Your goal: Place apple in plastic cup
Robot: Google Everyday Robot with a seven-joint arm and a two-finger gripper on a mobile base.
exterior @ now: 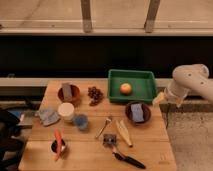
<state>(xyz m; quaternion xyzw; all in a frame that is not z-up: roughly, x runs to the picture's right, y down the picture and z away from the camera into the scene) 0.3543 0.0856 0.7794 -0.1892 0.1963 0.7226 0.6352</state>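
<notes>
The apple (125, 88), small, round and orange-yellow, lies in the green tray (116, 95) at the back right of the wooden table. The plastic cup (81, 121), short and bluish, stands upright left of the table's middle, just right of a cream-white container (66, 111). My white arm (192, 80) comes in from the right. The gripper (160, 98) hangs beside the table's right edge, just right of the green tray and apart from the apple. It holds nothing that I can see.
A red bowl with a grey block (68, 92) and a grape cluster (95, 95) sit at the back. A dark bowl with a blue item (137, 112), utensils (104, 128), a black-handled tool (127, 159), a carrot (58, 141) on a small dark cup and a crumpled cloth (48, 116) lie around.
</notes>
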